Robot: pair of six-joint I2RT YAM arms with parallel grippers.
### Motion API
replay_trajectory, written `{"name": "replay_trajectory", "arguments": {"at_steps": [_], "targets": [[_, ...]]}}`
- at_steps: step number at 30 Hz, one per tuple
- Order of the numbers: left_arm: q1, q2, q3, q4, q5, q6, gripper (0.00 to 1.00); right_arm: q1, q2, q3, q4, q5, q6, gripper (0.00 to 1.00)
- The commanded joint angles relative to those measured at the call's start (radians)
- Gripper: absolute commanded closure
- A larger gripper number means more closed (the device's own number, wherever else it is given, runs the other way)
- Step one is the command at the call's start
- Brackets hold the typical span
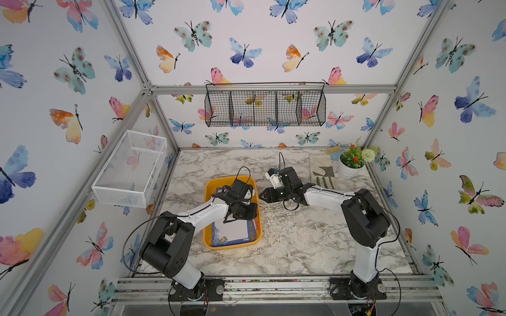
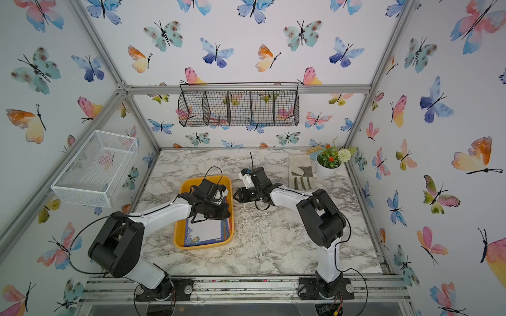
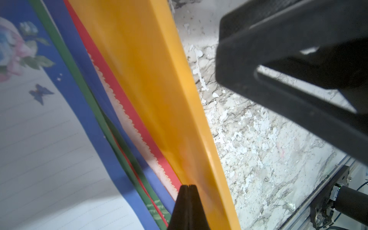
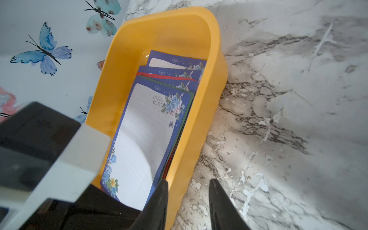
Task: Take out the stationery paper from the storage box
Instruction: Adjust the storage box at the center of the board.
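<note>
storage box (image 1: 208, 198): yellow-orange tray, flat on the marble table (image 1: 287, 246), left of centre. Its long side runs away from the robot in both top views.
stationery paper (image 4: 139, 129): all of it is inside the box, in a loose, slightly fanned stack. The top sheet is lined white with a blue floral border and bows up a bit. Green, red and more blue borders peek out under it.
left gripper (image 3: 188, 187): down inside the box with the pincer clenched tight. The tips sit right where the red-bordered sheet meets the box's right inner wall, and I can't see anything pinched between them.
right gripper (image 4: 189, 199): pincer released, jaws apart at the box's right wall. Both fingers are over the marble outside. Touching or not, can't tell.
background stuff: white mesh basket (image 1: 128, 169) on the left wall, black wire basket (image 1: 265, 109) on the back wall, potted flowers (image 1: 351, 161) in the far right corner.
</note>
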Motion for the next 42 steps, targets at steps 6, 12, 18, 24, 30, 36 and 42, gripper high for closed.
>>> {"name": "replay_trajectory", "arguments": {"at_steps": [6, 12, 18, 24, 30, 36, 42], "targets": [[0.097, -0.124, -0.032, -0.038, -0.043, 0.037, 1.00, 0.026, -0.089, -0.086, -0.051, 0.013, 0.027, 0.65], [0.229, -0.204, -0.033, -0.099, -0.083, 0.089, 1.00, 0.074, -0.111, -0.126, -0.068, 0.026, 0.036, 0.67], [0.395, -0.279, -0.055, -0.123, -0.076, 0.126, 0.91, 0.110, -0.138, -0.160, -0.056, 0.032, 0.057, 0.68], [0.423, -0.284, -0.044, -0.140, -0.105, 0.141, 0.82, 0.123, -0.160, -0.170, -0.060, 0.026, 0.070, 0.68], [0.430, -0.264, -0.042, -0.140, -0.148, 0.153, 0.77, 0.130, -0.168, -0.176, -0.064, -0.001, 0.076, 0.69], [0.432, -0.248, -0.040, -0.138, -0.185, 0.162, 0.66, 0.138, -0.171, -0.179, -0.065, -0.014, 0.080, 0.69], [0.433, -0.226, -0.039, -0.128, -0.196, 0.165, 0.65, 0.147, -0.178, -0.187, -0.067, -0.027, 0.086, 0.69]]}}
